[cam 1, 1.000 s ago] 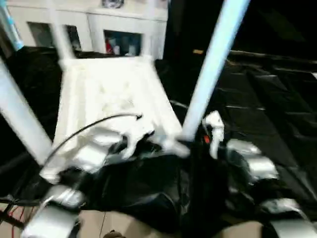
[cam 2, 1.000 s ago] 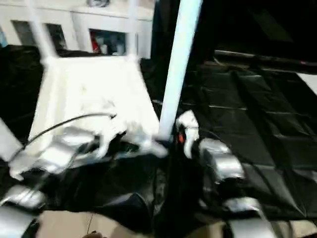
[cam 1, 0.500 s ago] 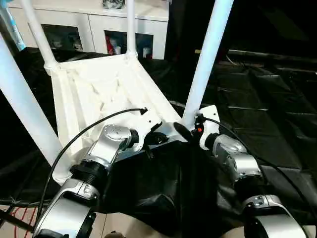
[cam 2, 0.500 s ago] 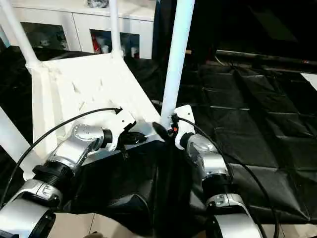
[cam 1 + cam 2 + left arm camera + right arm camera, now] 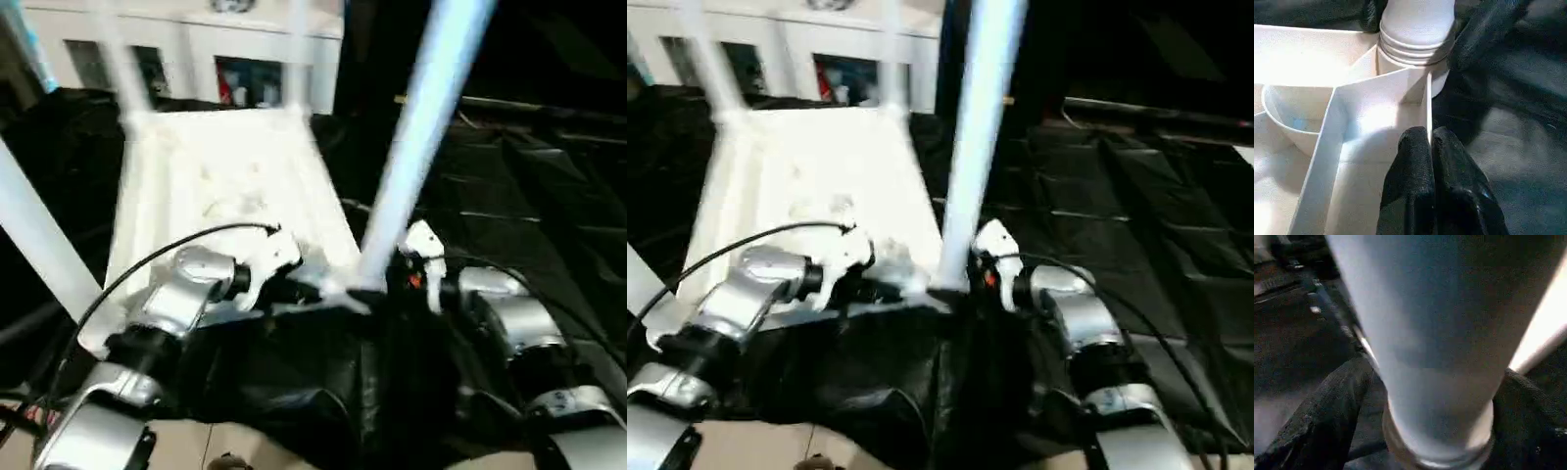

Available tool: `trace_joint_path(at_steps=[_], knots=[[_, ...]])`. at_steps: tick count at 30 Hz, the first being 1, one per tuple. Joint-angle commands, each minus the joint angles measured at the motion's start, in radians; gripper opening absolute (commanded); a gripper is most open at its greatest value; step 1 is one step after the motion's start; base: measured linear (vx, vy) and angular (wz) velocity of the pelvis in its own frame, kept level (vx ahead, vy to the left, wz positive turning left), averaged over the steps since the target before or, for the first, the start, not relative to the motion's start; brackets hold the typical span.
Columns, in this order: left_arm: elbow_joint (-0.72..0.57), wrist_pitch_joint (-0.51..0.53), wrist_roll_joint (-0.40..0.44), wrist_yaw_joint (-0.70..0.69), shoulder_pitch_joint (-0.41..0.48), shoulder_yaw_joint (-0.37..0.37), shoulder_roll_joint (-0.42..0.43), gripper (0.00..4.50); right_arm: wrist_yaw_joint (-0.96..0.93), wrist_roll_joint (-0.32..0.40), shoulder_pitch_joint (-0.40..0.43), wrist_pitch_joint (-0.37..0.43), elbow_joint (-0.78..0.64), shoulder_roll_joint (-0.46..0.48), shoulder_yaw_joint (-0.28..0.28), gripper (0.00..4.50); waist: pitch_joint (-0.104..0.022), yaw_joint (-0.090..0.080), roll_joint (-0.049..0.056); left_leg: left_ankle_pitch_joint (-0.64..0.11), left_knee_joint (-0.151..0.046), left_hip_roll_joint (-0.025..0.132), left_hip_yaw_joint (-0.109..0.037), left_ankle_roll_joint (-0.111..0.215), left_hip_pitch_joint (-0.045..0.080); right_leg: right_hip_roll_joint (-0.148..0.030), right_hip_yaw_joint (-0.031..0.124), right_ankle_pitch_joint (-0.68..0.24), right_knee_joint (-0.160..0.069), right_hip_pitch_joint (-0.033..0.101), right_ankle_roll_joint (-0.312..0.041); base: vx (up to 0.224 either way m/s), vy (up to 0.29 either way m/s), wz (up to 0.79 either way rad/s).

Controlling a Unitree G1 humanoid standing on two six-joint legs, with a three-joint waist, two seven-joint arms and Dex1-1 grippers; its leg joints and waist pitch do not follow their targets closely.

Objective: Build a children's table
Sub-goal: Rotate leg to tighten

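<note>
The children's table (image 5: 225, 186) lies upside down on black mats, its white legs pointing up. The nearest leg (image 5: 411, 147) rises from the corner socket (image 5: 1415, 39) closest to me. My left gripper (image 5: 1430, 142) is shut, pinching a thin upright rib of the ribbed underside just beside that socket; it also shows at the near corner (image 5: 294, 284). My right gripper (image 5: 1435, 372) is open and straddles the base of the same leg, one black finger (image 5: 1327, 421) on each side. In the head view the right gripper (image 5: 397, 279) sits right of the leg's foot.
Another leg (image 5: 34, 245) stands at the near left, and two more (image 5: 118, 69) at the far corners. A white cabinet with glass doors (image 5: 196, 49) stands behind. Black floor mats (image 5: 529, 196) spread to the right. A black cable (image 5: 167, 259) arcs over my left forearm.
The head views have shifted and blurred from camera motion. Both grippers stay at the table's near corner; the right wrist sits slightly further right of the leg's base.
</note>
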Motion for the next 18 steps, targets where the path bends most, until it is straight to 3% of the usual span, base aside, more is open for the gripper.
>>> trace_joint_path(at_steps=[1, 2, 4, 11, 18], knots=[[-0.056, -0.012, -0.026, -0.05, 0.001, -0.028, -0.006, 0.0, 0.084, 0.013, 0.015, 0.023, -0.018, 0.002, 0.05, 3.84, -0.062, -0.002, 0.005, -0.17, -0.066, 0.04, -0.003, 0.062, 0.003, -0.081, 0.064, -0.249, -0.064, 0.059, -0.168, 0.0, 0.0, 0.0], [-0.058, -0.012, -0.026, -0.052, 0.002, -0.028, -0.005, 0.0, 0.084, 0.014, 0.015, 0.024, -0.019, 0.002, 0.05, 3.6, -0.061, -0.002, 0.004, -0.178, -0.066, 0.039, -0.002, 0.058, 0.004, -0.081, 0.064, -0.268, -0.068, 0.057, -0.164, 0.0, 0.0, 0.0], [-0.077, -0.006, -0.035, -0.075, 0.012, -0.031, 0.01, 0.0, 0.096, 0.018, 0.018, 0.031, -0.025, -0.002, 0.052, 3.54, -0.061, -0.001, 0.003, -0.187, -0.068, 0.038, -0.004, 0.049, 0.004, -0.083, 0.063, -0.299, -0.071, 0.057, -0.155, 0.0, 0.0, 0.0], [-0.109, 0.001, -0.045, -0.107, 0.033, -0.036, 0.035, 0.0, 0.128, 0.029, 0.033, 0.058, -0.053, -0.007, 0.071, 2.97, -0.061, -0.002, 0.002, -0.183, -0.068, 0.038, -0.005, 0.04, 0.005, -0.081, 0.065, -0.296, -0.069, 0.057, -0.153, 0.0, 0.0, 0.0], [-0.057, 0.003, -0.022, 0.022, 0.004, 0.003, -0.02, 0.0, 0.051, 0.026, 0.044, 0.036, -0.043, 0.034, 0.047, 2.67, -0.059, 0.001, 0.001, -0.188, -0.068, 0.037, -0.003, 0.037, 0.007, -0.083, 0.065, -0.31, -0.074, 0.053, -0.147, 0.0, 0.0, 0.0]])
